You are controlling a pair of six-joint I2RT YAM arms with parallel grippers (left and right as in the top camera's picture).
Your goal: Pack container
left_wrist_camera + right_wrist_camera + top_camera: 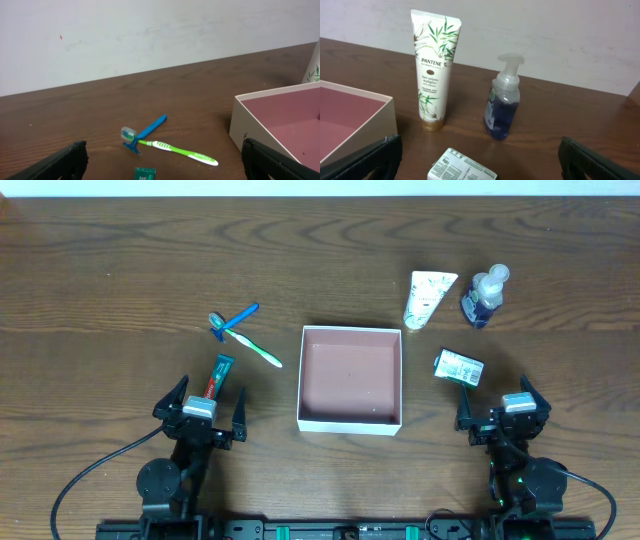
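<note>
The container (350, 377), a square white-walled box with a pinkish floor, sits empty at the table's middle; its corner shows in the left wrist view (250, 122). My left gripper (205, 398) stands open at the front left, just in front of a toothpaste tube (217, 377) (145, 174). A green toothbrush (258, 350) and a blue razor (232, 320) lie beyond it. My right gripper (495, 398) stands open at the front right, in front of a wrapped soap bar (458, 367) (462, 167). Nothing is held.
A white Pantene tube (428, 298) (434, 70) and a blue pump bottle (485, 296) (503, 107) stand upright at the back right, past the soap bar. The container's wall (350, 120) lies left of the right gripper. Cables trail by both arm bases.
</note>
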